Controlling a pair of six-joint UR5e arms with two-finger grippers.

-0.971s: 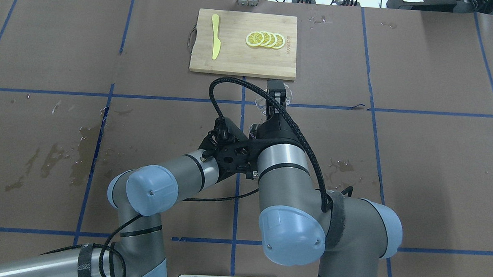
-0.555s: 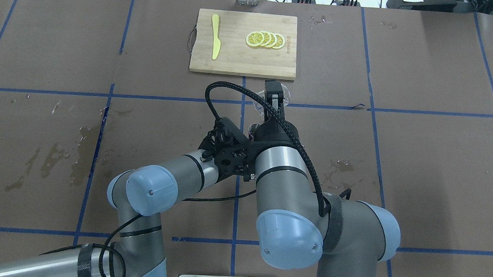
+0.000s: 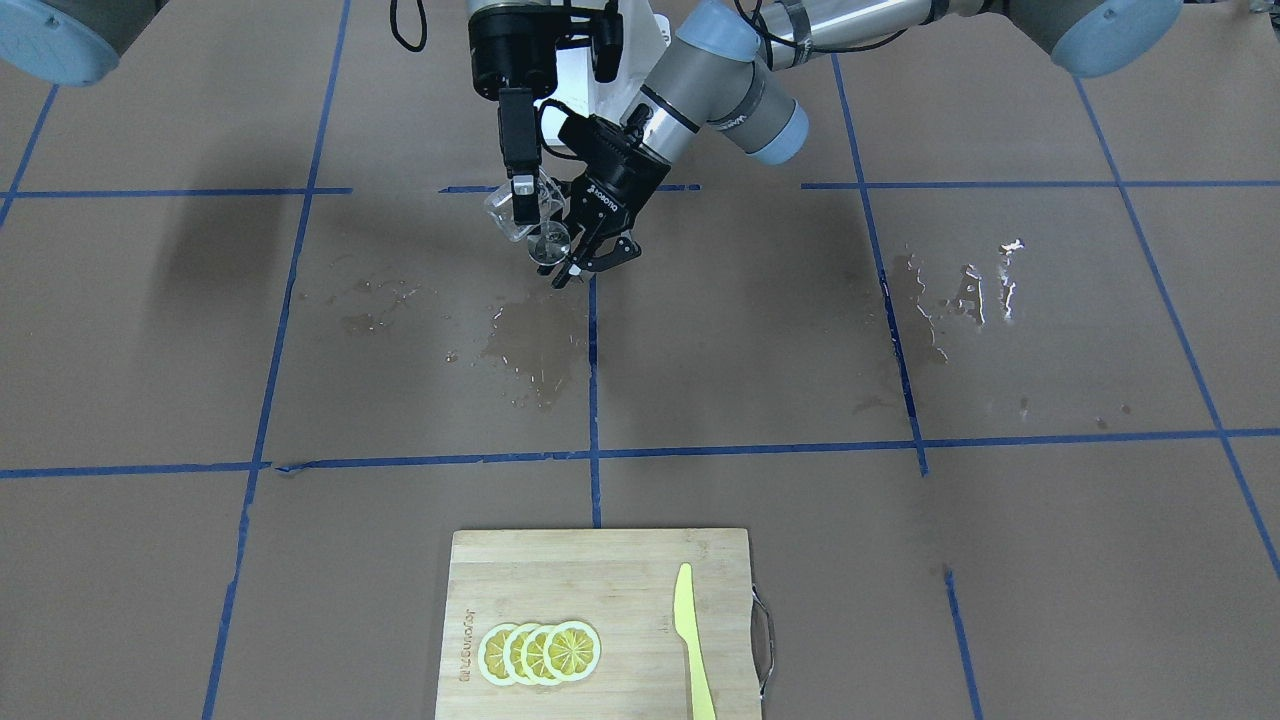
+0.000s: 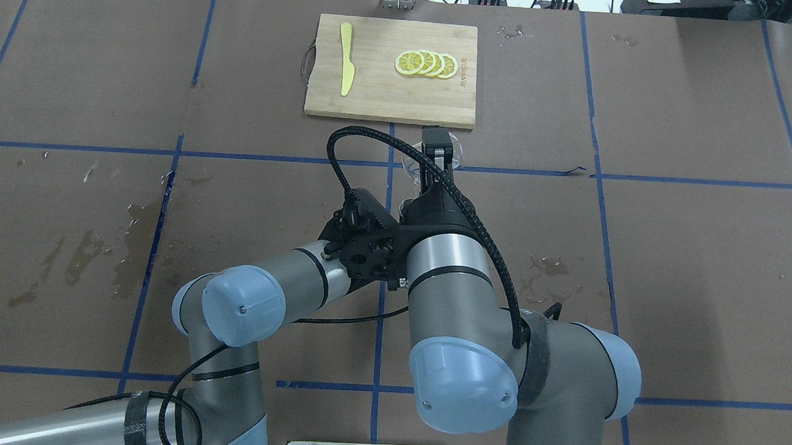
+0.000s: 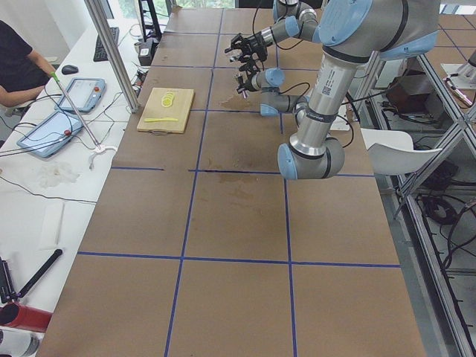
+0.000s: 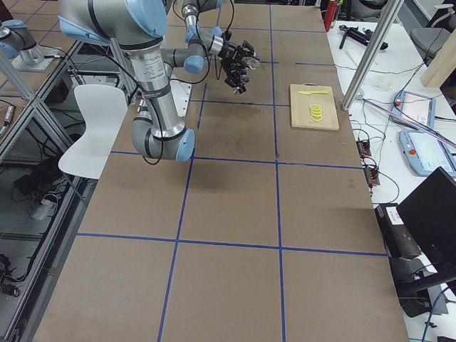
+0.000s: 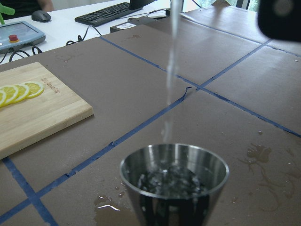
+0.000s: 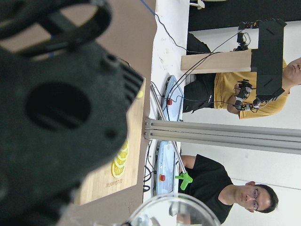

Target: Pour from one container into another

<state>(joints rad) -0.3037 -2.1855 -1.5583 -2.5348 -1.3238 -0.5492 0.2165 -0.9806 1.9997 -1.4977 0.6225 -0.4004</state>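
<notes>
Jigger (image 7: 174,182) is held upright in the air over the middle of the worktop (image 3: 760,340). The left end effector (image 3: 572,258) reaches in at a slant, its fingers drawn in narrow and gripping the jigger. The upper cup holds rippling clear liquid, and a thin stream (image 7: 170,80) falls straight into it from above.

Just beyond and higher is the beaker (image 3: 499,214), tipped over with its mouth toward the jigger and clear of its rim. The right end effector (image 3: 522,208) reaches in at a slant, and its two fingers are clamped on the beaker's sides.

Below them a wet patch (image 3: 532,345) darkens the worktop.

At the middle of the far edge lies a wooden board (image 4: 382,93) carrying overlapping lemon slices (image 4: 426,64) and a yellow knife (image 4: 346,57), well apart from both end effectors.
</notes>
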